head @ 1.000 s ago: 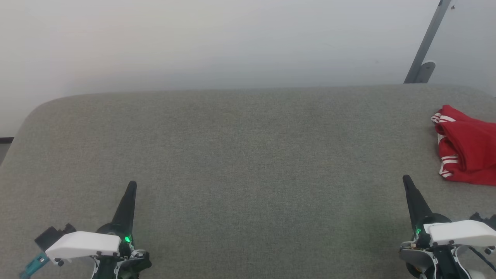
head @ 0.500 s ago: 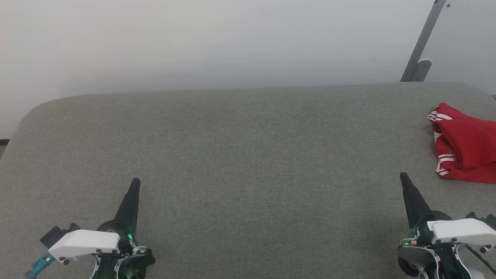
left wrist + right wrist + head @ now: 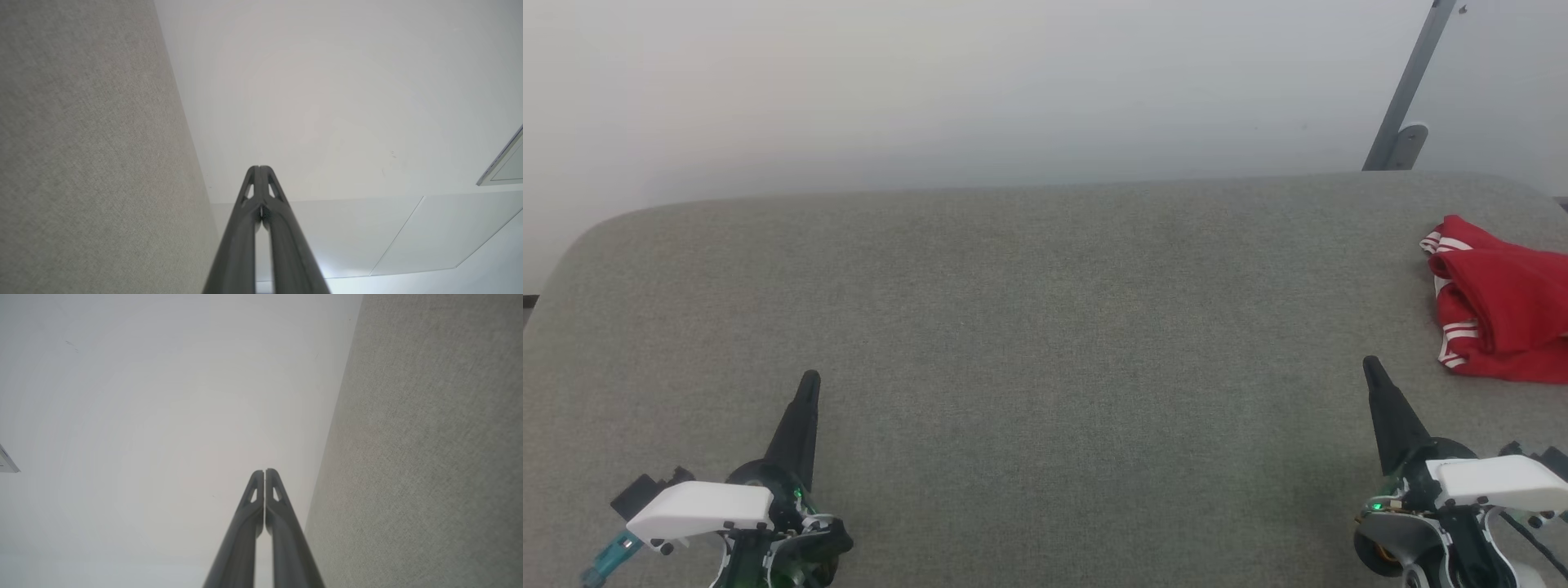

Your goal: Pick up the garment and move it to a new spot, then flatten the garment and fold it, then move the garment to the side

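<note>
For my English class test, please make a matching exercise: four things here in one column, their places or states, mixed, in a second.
Things:
1. soft red jersey garment with white stripes
2. dark two-fingered left end effector
3. dark two-fingered right end effector
4. slanted grey metal bar

States:
A. shut, close to the garment
B. against the wall, far right
C. bunched at the right edge of the grey fabric surface
D. shut, far from the garment

Pairs: 1-C, 2-D, 3-A, 4-B

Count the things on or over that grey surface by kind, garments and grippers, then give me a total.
Garments: 1, the red garment, lying at the far right.
Grippers: 2, the left gripper and the right gripper, both shut.
Total: 3.
</note>
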Robot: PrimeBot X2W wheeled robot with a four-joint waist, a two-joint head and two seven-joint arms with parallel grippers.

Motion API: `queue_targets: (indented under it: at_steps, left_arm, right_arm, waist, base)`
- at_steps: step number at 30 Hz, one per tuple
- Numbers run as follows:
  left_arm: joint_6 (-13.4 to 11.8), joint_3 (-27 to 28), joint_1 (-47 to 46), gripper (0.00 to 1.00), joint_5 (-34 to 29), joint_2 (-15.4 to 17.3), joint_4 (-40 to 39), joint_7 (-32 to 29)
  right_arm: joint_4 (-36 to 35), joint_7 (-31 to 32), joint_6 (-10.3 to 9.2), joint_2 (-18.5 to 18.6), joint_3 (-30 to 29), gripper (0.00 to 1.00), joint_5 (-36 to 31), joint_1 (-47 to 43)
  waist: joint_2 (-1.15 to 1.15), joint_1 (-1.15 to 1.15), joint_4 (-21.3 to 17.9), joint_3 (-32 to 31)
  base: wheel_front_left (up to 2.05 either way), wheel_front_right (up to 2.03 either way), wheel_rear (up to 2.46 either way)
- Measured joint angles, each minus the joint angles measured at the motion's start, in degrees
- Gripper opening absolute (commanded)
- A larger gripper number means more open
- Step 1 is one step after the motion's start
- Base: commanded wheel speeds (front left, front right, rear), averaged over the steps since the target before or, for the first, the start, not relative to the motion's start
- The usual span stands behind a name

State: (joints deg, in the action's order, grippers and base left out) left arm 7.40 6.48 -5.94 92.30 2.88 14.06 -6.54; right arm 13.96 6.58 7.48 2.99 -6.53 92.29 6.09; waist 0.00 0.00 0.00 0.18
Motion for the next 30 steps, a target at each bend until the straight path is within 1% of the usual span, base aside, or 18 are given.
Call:
queue_targets:
  at_steps: [30]
  left_arm:
    - [0.0,0.0,0.0,0.00,0.0,0.0,0.0,0.0]
  right_arm:
    - [0.0,0.0,0.00,0.0,0.0,0.00,0.0,0.0]
  waist:
    - [0.00,0.00,0.0,0.0]
  base:
    - [0.00,0.00,0.00]
